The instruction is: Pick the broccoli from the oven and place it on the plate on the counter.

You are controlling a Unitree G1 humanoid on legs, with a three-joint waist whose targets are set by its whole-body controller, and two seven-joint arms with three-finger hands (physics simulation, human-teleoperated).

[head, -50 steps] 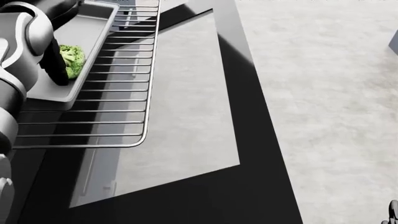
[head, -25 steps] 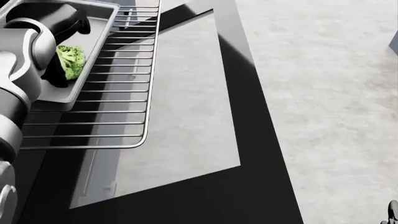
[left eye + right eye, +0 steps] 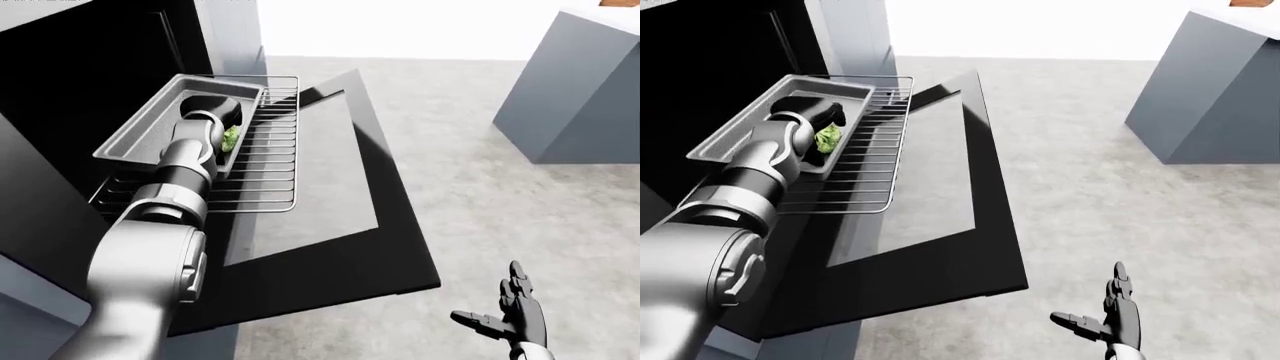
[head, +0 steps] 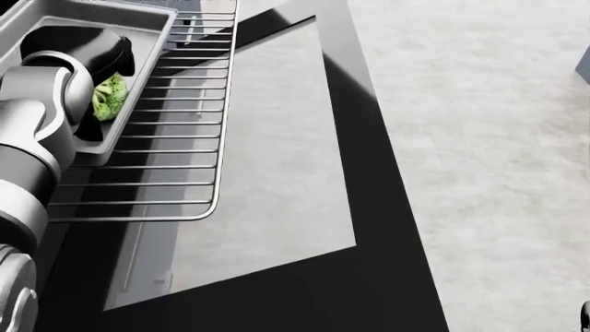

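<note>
The green broccoli (image 4: 111,97) lies in a grey baking tray (image 4: 147,41) on the pulled-out oven rack (image 4: 175,166), at the upper left of the head view. My left hand (image 4: 97,52) is a black shape inside the tray, right against the broccoli and just above it in the view. Its fingers do not show apart, so I cannot tell whether they close on it. The broccoli also shows in the right-eye view (image 3: 828,139). My right hand (image 3: 1105,315) hangs open and empty over the floor at the lower right. No plate is in view.
The oven door (image 3: 330,247) lies open and flat, sticking out below the rack toward the view's bottom. The dark oven cavity (image 3: 90,82) is at the upper left. A grey cabinet block (image 3: 585,97) stands at the upper right across the grey floor (image 3: 470,187).
My left arm has reached deeper into the tray, and the hand has moved down and to the right in the view, over the broccoli. The broccoli has barely shifted. The right hand has dropped almost out of the head view.
</note>
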